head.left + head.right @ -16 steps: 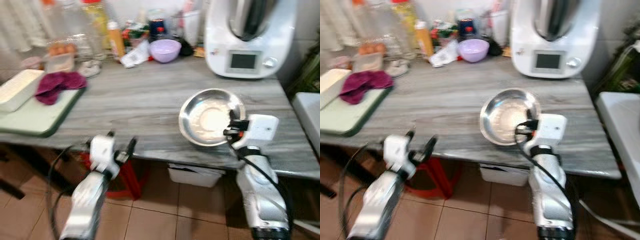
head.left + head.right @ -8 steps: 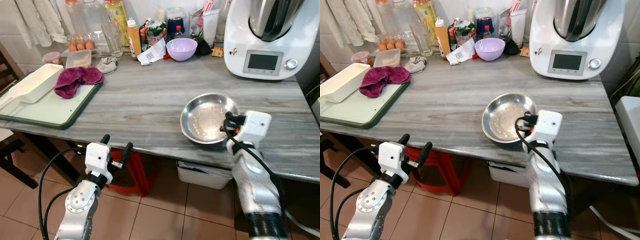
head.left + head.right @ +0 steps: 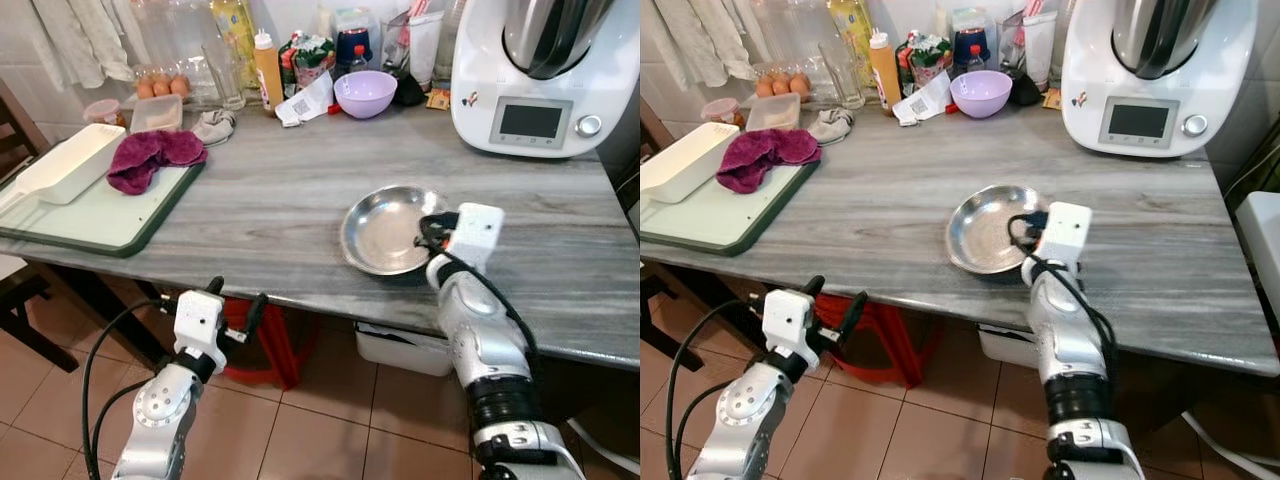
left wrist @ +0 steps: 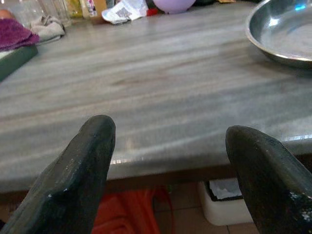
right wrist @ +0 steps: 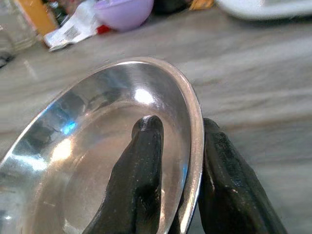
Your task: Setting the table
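On the grey counter (image 3: 250, 200), right hand (image 5: 178, 146) clamps one steel bowl's (image 3: 380, 228) rim; left hand (image 4: 168, 161) hangs open.

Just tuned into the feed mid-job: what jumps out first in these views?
The shiny steel plate near the counter's front edge stands out, its right rim pinched by the right gripper, one finger inside and one outside. Behind it at the right rear sits a big white kitchen machine, with a purple bowl among the clutter to its left. The left gripper hangs open at the grey counter edge.
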### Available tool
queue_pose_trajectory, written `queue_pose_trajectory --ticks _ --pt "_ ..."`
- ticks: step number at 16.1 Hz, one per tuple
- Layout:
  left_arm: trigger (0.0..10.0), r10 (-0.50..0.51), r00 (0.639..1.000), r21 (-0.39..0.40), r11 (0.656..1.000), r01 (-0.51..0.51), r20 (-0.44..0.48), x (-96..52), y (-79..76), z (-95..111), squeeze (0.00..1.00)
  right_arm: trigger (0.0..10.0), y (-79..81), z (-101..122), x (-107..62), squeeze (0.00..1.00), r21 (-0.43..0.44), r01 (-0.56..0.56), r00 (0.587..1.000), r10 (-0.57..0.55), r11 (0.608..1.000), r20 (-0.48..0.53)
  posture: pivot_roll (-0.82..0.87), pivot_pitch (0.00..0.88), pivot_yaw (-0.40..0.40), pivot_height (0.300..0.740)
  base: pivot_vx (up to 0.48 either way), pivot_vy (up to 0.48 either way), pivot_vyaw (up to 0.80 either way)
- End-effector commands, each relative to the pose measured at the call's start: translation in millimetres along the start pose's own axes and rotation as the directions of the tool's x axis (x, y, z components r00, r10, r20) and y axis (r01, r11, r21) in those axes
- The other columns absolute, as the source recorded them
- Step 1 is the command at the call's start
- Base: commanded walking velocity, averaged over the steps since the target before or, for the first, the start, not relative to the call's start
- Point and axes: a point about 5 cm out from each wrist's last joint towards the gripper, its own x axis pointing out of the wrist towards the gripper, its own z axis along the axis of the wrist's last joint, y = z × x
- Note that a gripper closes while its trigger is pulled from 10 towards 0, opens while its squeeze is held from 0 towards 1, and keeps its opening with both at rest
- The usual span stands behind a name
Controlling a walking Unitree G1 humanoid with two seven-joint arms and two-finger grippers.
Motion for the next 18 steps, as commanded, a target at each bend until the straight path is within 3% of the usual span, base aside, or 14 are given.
queue_pose_trajectory --ticks 1,3,9,10,12,14,18 --pt "10.0 0.002 1.000 0.010 1.000 -0.002 -0.002 -0.6 5.0 -1.4 0.00 10.0 8.3 0.4 3.0 0.00 0.040 -0.038 0.999 0.039 0.998 -0.012 -0.10 0.066 0.094 0.740 0.000 0.000 0.00" --pt "10.0 -0.001 1.000 -0.001 1.000 0.001 -0.019 -0.3 8.2 -10.2 0.00 10.0 19.1 -2.0 4.5 0.00 0.078 -0.092 0.995 0.094 0.993 -0.025 -0.10 0.063 0.091 0.740 0.000 0.000 0.00" --pt "10.0 -0.031 0.999 -0.013 0.999 0.030 -0.015 2.9 3.9 -17.7 0.00 10.0 23.3 -5.5 7.9 0.00 0.057 -0.103 0.994 0.105 0.993 -0.035 -0.10 0.057 0.092 0.740 0.000 0.000 0.00" --pt "10.0 -0.034 0.999 -0.015 0.999 0.034 -0.011 3.7 3.5 -19.0 0.00 10.0 21.6 -7.3 7.4 1.00 0.058 -0.092 0.995 0.094 0.994 -0.034 -0.10 0.058 0.094 0.740 0.000 0.000 0.00" --pt "10.0 -0.025 0.999 -0.011 1.000 0.026 0.027 7.3 4.9 -11.6 0.00 10.0 18.9 -8.8 7.5 1.00 0.027 -0.073 0.997 0.074 0.997 -0.038 -0.10 0.061 0.093 0.740 0.000 0.000 0.00" --pt "10.0 -0.023 0.989 0.008 1.000 0.023 0.148 17.2 4.7 23.0 0.00 10.0 16.6 -9.9 7.4 1.00 0.022 -0.074 0.997 0.075 0.997 -0.030 -0.10 0.065 0.092 0.740 0.000 0.000 0.00" --pt "10.0 -0.067 0.978 0.018 0.998 0.065 0.197 24.5 -9.3 46.9 0.00 10.0 17.5 -10.4 7.5 1.00 0.029 -0.084 0.996 0.084 0.996 -0.028 -0.11 0.065 0.090 0.740 0.000 0.000 0.00"
